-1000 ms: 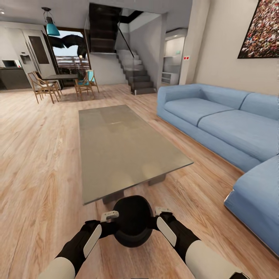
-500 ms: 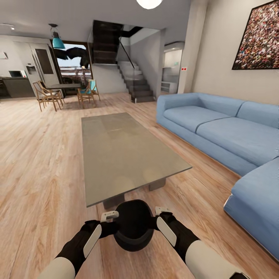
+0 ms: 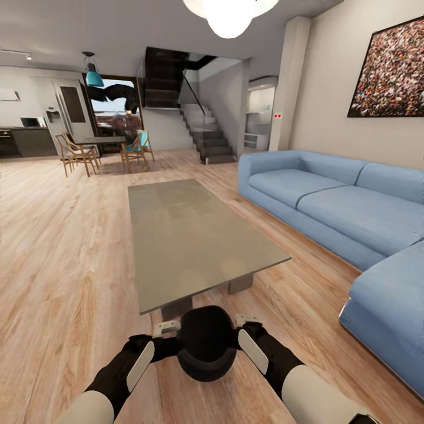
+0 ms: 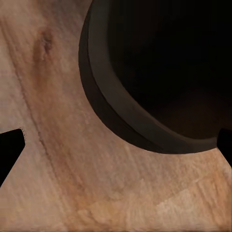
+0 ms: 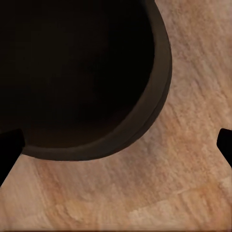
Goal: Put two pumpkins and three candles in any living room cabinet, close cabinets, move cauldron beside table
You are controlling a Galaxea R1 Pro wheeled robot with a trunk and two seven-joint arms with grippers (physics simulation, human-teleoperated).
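Between my two grippers the cauldron (image 3: pixel 206 350) stands on the floor (image 3: pixel 59 265), just short of the table's (image 3: pixel 188 235) near edge. My left gripper (image 3: pixel 166 328) and right gripper (image 3: pixel 247 321) are at its sides, spread wide.

1. Your two forearms end in glossy white rounded shells at the near edge of the head view.
2. Past the white shells, each arm narrows into a matte black wrist section with soft, bulging contours.
3. Each black wrist carries a long white oval panel on its upper face (slanted, like an inlaid plate).
4. Your left gripper (image 3: pixel 166 327) and right gripper (image 3: pixel 248 322) show small white blocky housings with dark slots at their tips.
5. In the wrist views, your fingertips (image 4: pixel 8 150) appear as plain flat black wedges, without visible markings, screws or cables.
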